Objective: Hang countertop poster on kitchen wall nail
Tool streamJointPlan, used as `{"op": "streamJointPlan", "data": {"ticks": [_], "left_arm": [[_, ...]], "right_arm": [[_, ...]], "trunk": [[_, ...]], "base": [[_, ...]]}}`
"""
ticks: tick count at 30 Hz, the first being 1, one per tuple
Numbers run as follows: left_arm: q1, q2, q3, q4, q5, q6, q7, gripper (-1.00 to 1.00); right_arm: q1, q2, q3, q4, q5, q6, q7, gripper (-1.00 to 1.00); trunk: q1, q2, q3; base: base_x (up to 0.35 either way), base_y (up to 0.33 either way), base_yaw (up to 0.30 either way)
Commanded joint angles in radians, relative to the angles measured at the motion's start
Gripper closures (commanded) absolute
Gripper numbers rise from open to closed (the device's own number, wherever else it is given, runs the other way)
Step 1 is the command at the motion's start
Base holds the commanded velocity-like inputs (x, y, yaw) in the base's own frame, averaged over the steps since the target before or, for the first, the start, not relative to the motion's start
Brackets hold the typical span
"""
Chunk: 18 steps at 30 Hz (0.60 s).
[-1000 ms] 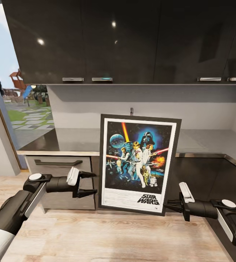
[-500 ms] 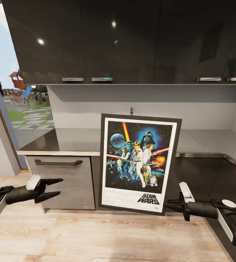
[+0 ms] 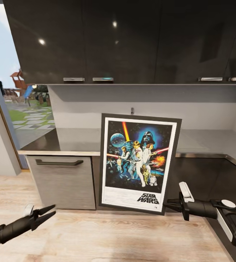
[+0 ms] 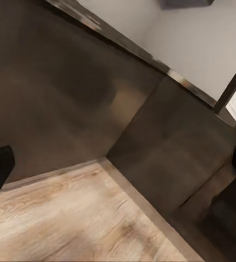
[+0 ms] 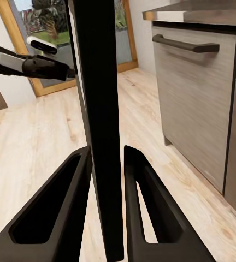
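Glossy dark wall cabinets (image 3: 125, 40) are hanging over the long grey steel kitchen countertop (image 3: 74, 140), with pale wooden flooring (image 3: 110, 236) spreading near you. Your right gripper (image 3: 167, 205) is pinching the lower right edge of the upright black-framed Star Wars poster (image 3: 139, 163), its two black fingers (image 5: 69, 207) pressing either side of the thin frame, so the poster is standing off the countertop in front of the dark cabinet fronts. Your left gripper (image 3: 47, 213) is hovering low at the near left, well apart from the poster, fingers spread wide and holding nothing, beside the brushed-metal drawer front (image 3: 63, 182).
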Motion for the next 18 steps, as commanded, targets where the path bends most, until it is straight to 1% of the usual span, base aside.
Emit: {"op": "streamJointPlan", "data": {"ticks": [1,3,4,7,15,18], "left_arm": [[-0.001,0.0,0.003,0.009,0.016,-0.008,-0.001,-1.0],[-0.001,0.002,0.025,0.036,0.047,-0.007,-0.001,-1.0],[-0.001,0.003,0.029,0.045,0.053,-0.007,-0.001,-1.0],[-0.001,0.004,0.033,0.055,0.06,-0.007,-0.001,-1.0],[-0.001,0.004,0.037,0.064,0.065,-0.007,-0.001,-1.0],[-0.001,0.003,0.039,0.065,0.065,-0.006,-0.001,-1.0]], "right_arm": [[-0.001,0.0,0.0,0.0,-0.002,0.013,0.005,1.0],[-0.001,0.0,0.0,-0.001,-0.002,0.013,0.004,1.0],[-0.001,0.0,0.0,-0.001,-0.002,0.013,0.003,1.0],[-0.001,0.0,-0.001,0.0,-0.002,0.016,0.004,1.0],[-0.001,0.0,-0.004,-0.002,-0.003,0.02,0.005,1.0],[-0.001,0.0,-0.004,-0.002,-0.002,0.018,0.003,1.0]], "trunk": [[0.0,-0.001,-0.001],[0.0,-0.001,-0.001],[0.0,-0.001,-0.001],[0.0,-0.001,-0.001],[0.0,-0.001,-0.001],[0.0,-0.001,-0.001]], "base": [[0.0,0.0,0.154],[0.0,0.0,0.225],[0.0,0.0,0.243],[0.0,0.0,0.165],[0.0,0.0,0.026],[0.0,0.0,0.158]]}}
